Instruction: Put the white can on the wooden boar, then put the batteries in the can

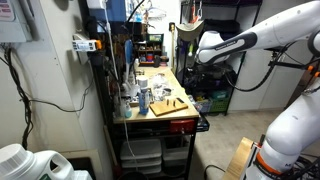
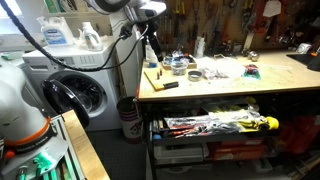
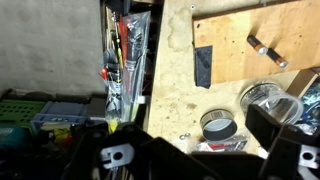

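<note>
In the wrist view the white can (image 3: pixel 218 124), a low round tin with its mouth up, stands on the bench top just below the wooden boar (image 3: pixel 262 38). The batteries (image 3: pixel 266 50) stand on that pale tan board, and a black strip (image 3: pixel 203 66) overlaps its left edge. My gripper (image 3: pixel 195 152) hangs high above the bench, open, with nothing between its dark fingers (image 3: pixel 284 132). Both exterior views show the board (image 1: pixel 168 105) (image 2: pixel 157 77), with the gripper (image 1: pixel 198 56) (image 2: pixel 150 38) held well above it.
A clear round container (image 3: pixel 264 98) stands right of the can. A red-and-white packet (image 3: pixel 222 146) lies just below it. Tools and bottles crowd the back of the bench (image 2: pixel 215 70). The bench edge (image 3: pixel 150 90) drops to shelves and bins on the left. A washing machine (image 2: pixel 75 90) stands beside the bench.
</note>
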`<state>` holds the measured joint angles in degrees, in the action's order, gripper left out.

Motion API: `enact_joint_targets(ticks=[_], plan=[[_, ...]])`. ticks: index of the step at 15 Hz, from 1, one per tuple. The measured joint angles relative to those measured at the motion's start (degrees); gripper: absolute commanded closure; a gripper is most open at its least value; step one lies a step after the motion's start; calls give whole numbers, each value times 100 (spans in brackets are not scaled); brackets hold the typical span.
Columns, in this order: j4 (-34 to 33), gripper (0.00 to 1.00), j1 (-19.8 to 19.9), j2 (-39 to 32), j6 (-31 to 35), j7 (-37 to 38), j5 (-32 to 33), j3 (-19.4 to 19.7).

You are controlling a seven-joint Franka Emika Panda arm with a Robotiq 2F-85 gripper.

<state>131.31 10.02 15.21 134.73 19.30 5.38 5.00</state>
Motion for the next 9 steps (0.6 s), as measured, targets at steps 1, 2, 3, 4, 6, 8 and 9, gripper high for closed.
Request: enact_joint_targets(ticks=[1, 2, 3, 4, 6, 8, 9], plan=[[-200, 0, -6, -314, 7, 157, -46, -28], [-404, 0, -15, -613, 30, 247, -129, -33], [-531, 0, -18, -795, 37, 252, -141, -34], [-553, 0, -18, -845, 37, 251, -140, -35], [-534, 0, -19, -780, 37, 250, -139, -35], [-538, 0, -20, -723, 36, 250, -139, -35], [-547, 0, -13, -735, 91, 369, -67, -35]])
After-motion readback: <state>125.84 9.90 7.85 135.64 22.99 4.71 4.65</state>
